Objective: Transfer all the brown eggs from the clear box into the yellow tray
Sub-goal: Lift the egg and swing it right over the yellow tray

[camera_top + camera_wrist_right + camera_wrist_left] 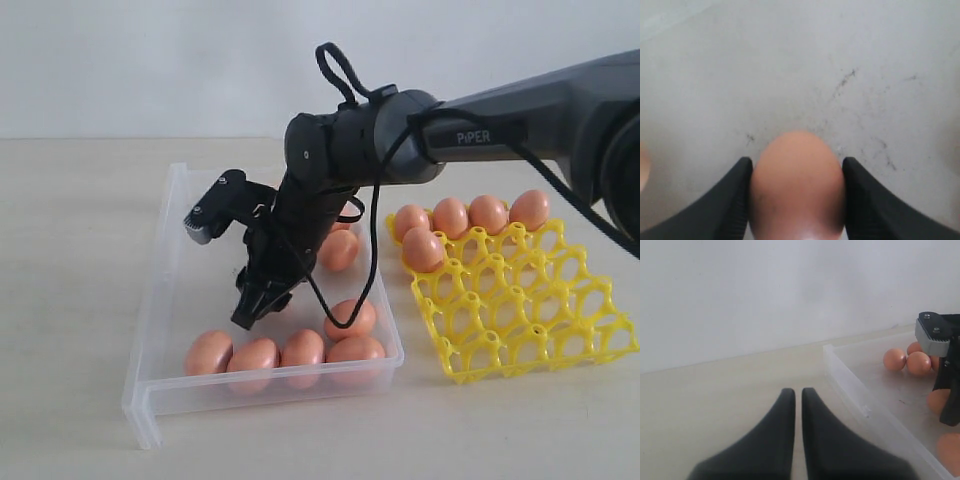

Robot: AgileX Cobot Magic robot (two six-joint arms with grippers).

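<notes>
Right now the right arm [540, 105] reaches down into the box [160, 300], which sits toward the left edge of the tabletop [80, 200]. Its jaws are partly open and hug one egg [797, 185], with a black finger [730, 205] touching each side. That egg is near the middle of the box floor, away from the walls. I cannot tell if it is off the floor yet. More eggs [302, 350] lie in a row along the box wall nearest the front edge of the tabletop, and a few lie by the far wall. The tray [520, 320] is just beside the box, toward the right edge, and four eggs sit in cups along its far side, with a fifth one row nearer at the left end. The left arm's jaws are closed and hold nothing. They hang above the bare tabletop outside the box.

I think the step is picking up this egg. To do it well, squeeze softly so the shell does not crack, but tight enough that it does not slip. Lift straight up, high over the box wall. Then go to an empty cup next to the filled ones, come down slowly, and let go.
</notes>
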